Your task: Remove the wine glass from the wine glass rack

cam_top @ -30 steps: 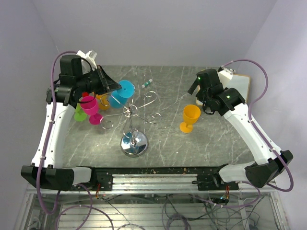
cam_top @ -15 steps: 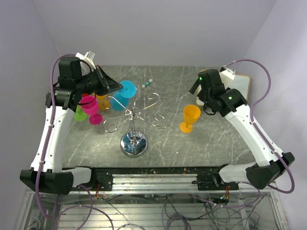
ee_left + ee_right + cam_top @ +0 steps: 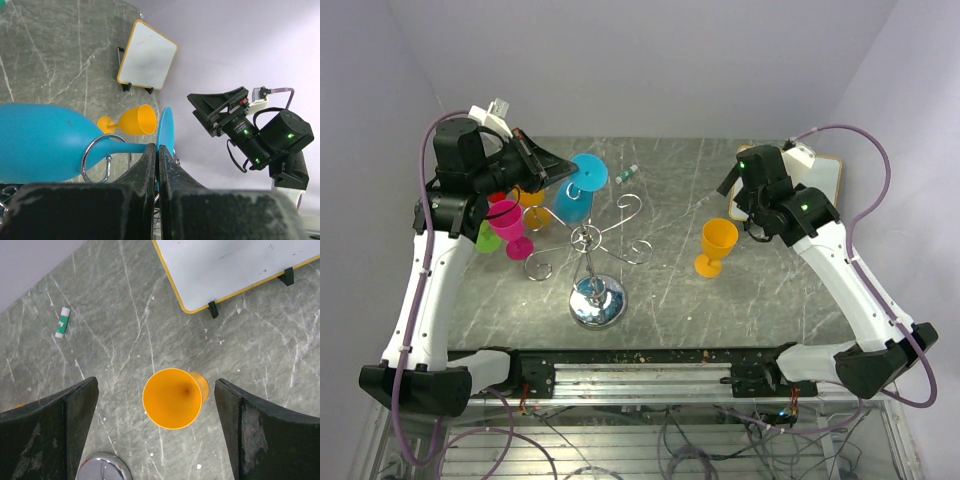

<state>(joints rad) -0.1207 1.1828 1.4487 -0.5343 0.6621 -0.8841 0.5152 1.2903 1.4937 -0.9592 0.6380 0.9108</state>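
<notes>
A blue wine glass point(image 3: 572, 198) hangs tilted at the back left. Its stem still runs through a chrome hook ring point(image 3: 101, 157) of the wine glass rack point(image 3: 597, 298). My left gripper point(image 3: 566, 170) is shut on the glass's round foot point(image 3: 165, 131). In the left wrist view the left gripper point(image 3: 158, 149) has its jaws pressed flat on the foot's edge, with the blue bowl point(image 3: 35, 149) to the left. My right gripper point(image 3: 740, 205) hovers open above an upright orange glass point(image 3: 717, 245). From the right wrist view the right gripper point(image 3: 155, 385) has that orange glass point(image 3: 172, 398) between its wide jaws, untouched.
Pink point(image 3: 509, 222), green point(image 3: 486, 238) and orange point(image 3: 532, 203) glasses crowd the table's left side under my left arm. A small whiteboard point(image 3: 823, 178) stands at the back right. A small green-and-white tube point(image 3: 626, 174) lies at the back. The rack's mirrored base point(image 3: 102, 467) is near the orange glass.
My left gripper has closed fully on the blue glass's foot and risen slightly toward the back, carrying the glass with it. The right arm has barely moved.
</notes>
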